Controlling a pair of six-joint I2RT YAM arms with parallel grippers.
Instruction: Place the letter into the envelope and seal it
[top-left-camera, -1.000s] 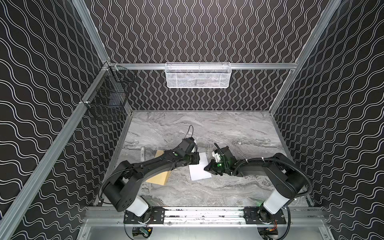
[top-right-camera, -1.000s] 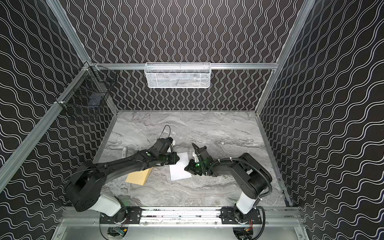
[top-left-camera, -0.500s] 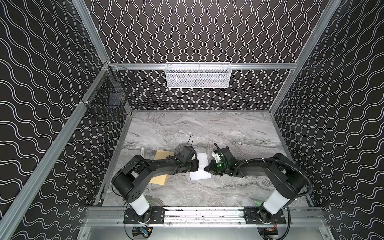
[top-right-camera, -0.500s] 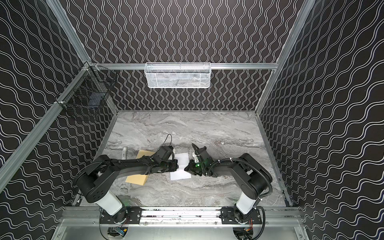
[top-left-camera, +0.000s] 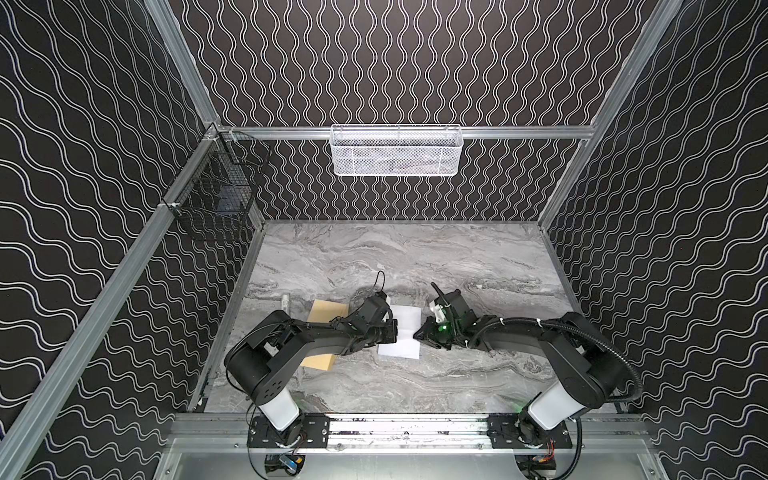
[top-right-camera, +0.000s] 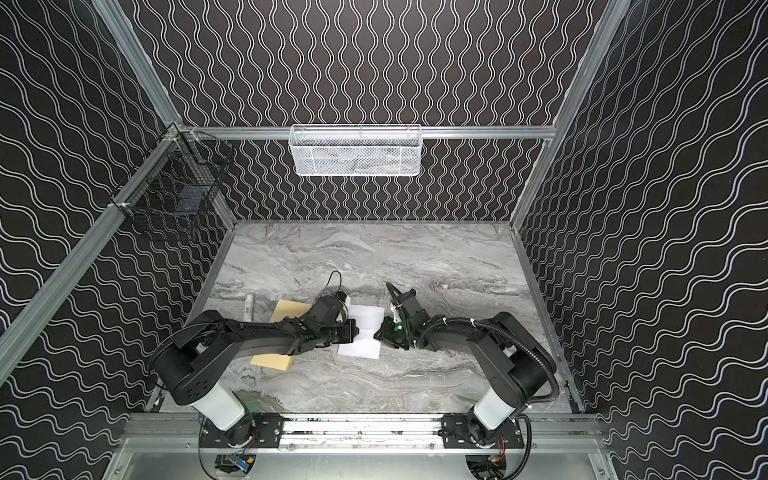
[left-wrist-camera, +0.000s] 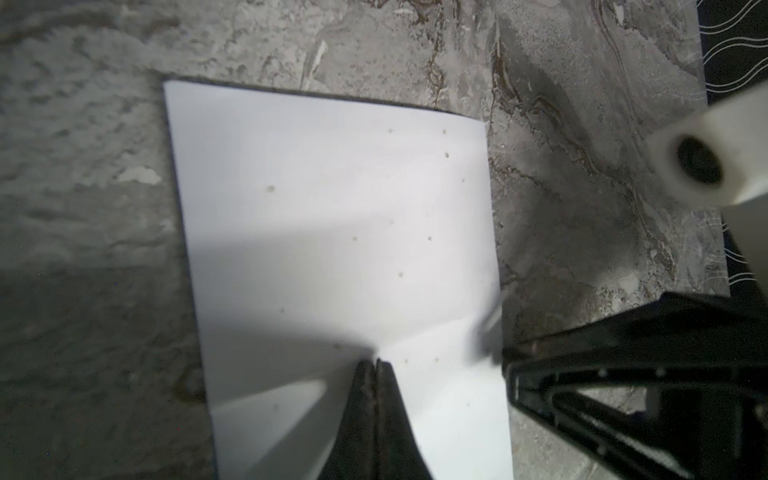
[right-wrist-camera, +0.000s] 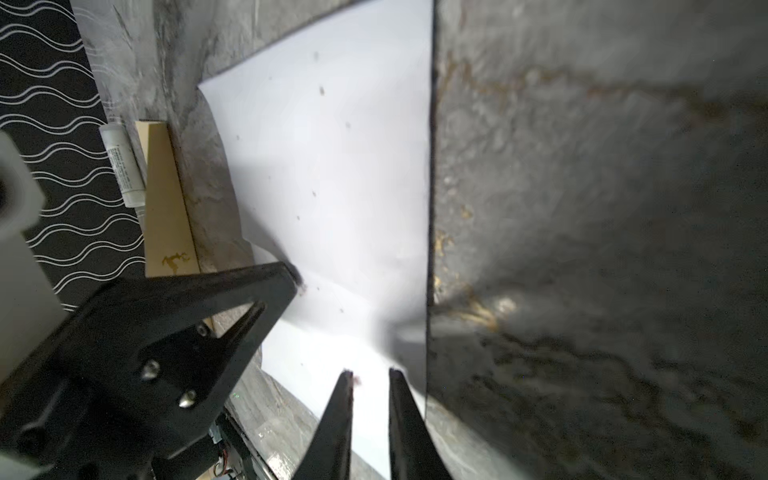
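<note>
The left gripper (left-wrist-camera: 376, 362) is clenched on the letter (top-left-camera: 404, 328) well in from its left edge in both top views, and the paper puckers there. The right gripper (right-wrist-camera: 370, 372) stands narrowly parted at the opposite edge. It seems to grip nothing, though blur hides the contact. The letter lies mid-frame with its long axis running up-down. The envelope (top-left-camera: 327, 312) lies just left of it, under the left arm, which is the nearer one.
</note>
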